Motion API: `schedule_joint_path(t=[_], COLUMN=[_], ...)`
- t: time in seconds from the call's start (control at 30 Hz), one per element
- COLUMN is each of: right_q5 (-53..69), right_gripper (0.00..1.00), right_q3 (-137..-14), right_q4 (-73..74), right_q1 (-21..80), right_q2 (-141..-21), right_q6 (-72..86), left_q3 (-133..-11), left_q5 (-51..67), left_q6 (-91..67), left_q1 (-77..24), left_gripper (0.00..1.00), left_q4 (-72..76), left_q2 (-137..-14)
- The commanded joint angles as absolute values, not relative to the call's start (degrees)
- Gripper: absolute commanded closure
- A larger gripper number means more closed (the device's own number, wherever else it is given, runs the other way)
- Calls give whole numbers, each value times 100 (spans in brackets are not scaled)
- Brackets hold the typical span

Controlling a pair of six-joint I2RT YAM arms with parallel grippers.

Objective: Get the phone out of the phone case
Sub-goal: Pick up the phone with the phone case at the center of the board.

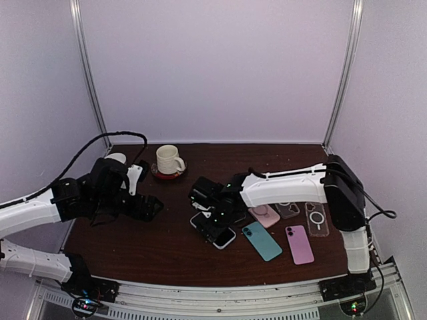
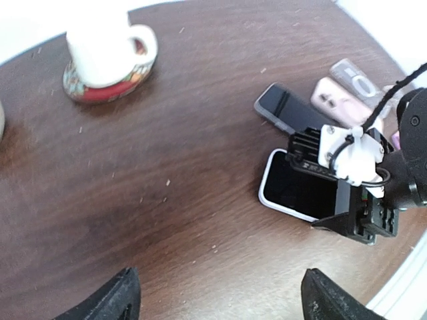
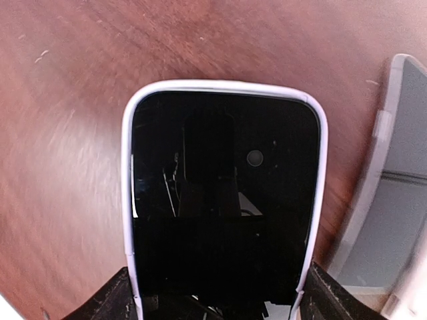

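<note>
A phone with a black screen in a white case [image 3: 223, 187] is held face up just above the brown table. It also shows in the top view [image 1: 225, 236] and in the left wrist view [image 2: 293, 190]. My right gripper [image 3: 220, 297] straddles its near end, one finger against each long side of the case. The top view shows this gripper [image 1: 212, 217] low over the phone. My left gripper [image 2: 217, 300] is open and empty above bare table, to the left of the phone and apart from it [image 1: 150, 207].
A white mug on a red saucer [image 1: 168, 160] stands at the back. A dark phone [image 2: 283, 107] lies just behind the cased one. To the right lie a teal phone [image 1: 262, 241], a pink phone [image 1: 299, 244], a pink case [image 1: 265, 215] and a clear case [image 1: 317, 219].
</note>
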State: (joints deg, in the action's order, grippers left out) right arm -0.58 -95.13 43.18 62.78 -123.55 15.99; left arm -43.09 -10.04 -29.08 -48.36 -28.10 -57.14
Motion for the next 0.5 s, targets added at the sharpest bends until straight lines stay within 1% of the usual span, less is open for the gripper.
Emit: schedule_joint_path(t=[0.0,0.23,0.37,0.47], right_q5=[-495,-964,-1155,-1229], right_gripper=[32,32,33,33], right_q3=[-8944,-8021,-7623,-7489], right_q4=[3531,2991,2617,2411], right_q1=[6351,6485,6543,6579], right_q2=[-10994,-9534,-8814,-8449], right_q6=[1103,499,277,170], left_q3=[-4912,-5779,-6056,-6240], left_q5=[-386,735,1649,2164], left_q6=[-2510,-2968,-3344,-3597], left_q1=[-4780,-4755,-4737,-4737], left_gripper=[14,20,21,23], left_q4=[-3208,-3496,-3076,-2749], left_q2=[-5550,-5754,-5845,-6014])
